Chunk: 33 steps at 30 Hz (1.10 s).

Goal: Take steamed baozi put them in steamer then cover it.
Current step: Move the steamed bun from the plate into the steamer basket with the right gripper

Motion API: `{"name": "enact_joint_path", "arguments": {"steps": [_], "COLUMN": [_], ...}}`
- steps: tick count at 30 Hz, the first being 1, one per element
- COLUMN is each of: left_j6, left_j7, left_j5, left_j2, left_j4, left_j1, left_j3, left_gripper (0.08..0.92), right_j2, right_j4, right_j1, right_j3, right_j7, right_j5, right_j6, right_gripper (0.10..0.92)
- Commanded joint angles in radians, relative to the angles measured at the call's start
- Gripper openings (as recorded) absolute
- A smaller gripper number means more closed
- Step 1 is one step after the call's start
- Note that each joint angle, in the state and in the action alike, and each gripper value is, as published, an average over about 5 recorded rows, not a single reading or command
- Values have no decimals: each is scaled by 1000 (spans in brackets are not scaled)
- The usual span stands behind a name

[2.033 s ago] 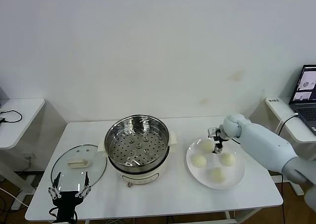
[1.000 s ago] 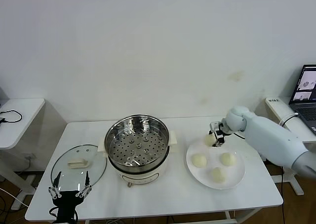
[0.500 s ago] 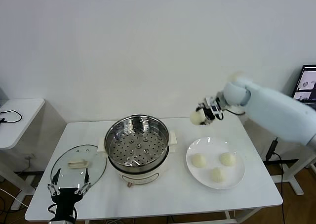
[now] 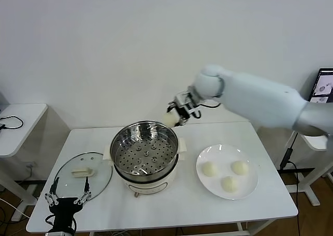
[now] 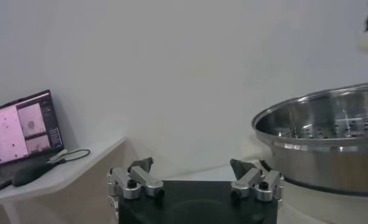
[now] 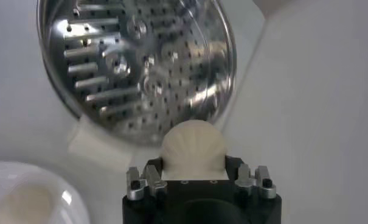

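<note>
My right gripper (image 4: 177, 116) is shut on a cream-white baozi (image 4: 171, 119) and holds it in the air just above the far right rim of the steamer (image 4: 144, 151). In the right wrist view the baozi (image 6: 193, 145) sits between the jaws, with the perforated tray (image 6: 135, 61) below it. Three more baozi (image 4: 209, 169) lie on the white plate (image 4: 250, 186). The glass cover (image 4: 83, 173) lies flat on the table left of the steamer. My left gripper (image 4: 65, 200) is open and empty at the table's front left edge.
A laptop (image 4: 322, 94) stands on a side table at the right. Another small white table (image 4: 18, 124) with a cable stands at the left. In the left wrist view the steamer's rim (image 5: 317, 122) shows to one side.
My right gripper has lifted one baozi off the plate and carried it left, from above the plate to above the steamer's far right rim. The left gripper has shifted slightly.
</note>
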<state>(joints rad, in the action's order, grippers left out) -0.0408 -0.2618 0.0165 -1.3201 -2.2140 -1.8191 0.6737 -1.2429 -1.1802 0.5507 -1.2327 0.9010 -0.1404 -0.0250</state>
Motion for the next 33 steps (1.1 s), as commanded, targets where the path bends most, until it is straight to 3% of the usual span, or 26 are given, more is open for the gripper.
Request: {"name": "enact_joint_path", "arguments": {"steps": [1,10,27,33], "left_j6": [0,3,6,5], "left_j7": [0,-2,-3,-3], "left_j5": [6,8,10,10], "left_j2": [0,-11,-12,-12], "left_j4": [3,11,29,28], "left_j1": [0,-5,2,5], "left_j3": [5,13,11,10], "left_gripper": [823,823,823,823], "right_j2": [-231,-322,-334,-334], "right_j4": [185,322,419,421], "right_j1": [-16,-114,-171,-170], "right_j3": [-65,-50,-16,-11], "right_j7": [-23,-54,-103,-120], "right_j5": [153,342,528,528], "right_j6": [-225,-397,-506,-519], "right_gripper": [626,628,630,735]}}
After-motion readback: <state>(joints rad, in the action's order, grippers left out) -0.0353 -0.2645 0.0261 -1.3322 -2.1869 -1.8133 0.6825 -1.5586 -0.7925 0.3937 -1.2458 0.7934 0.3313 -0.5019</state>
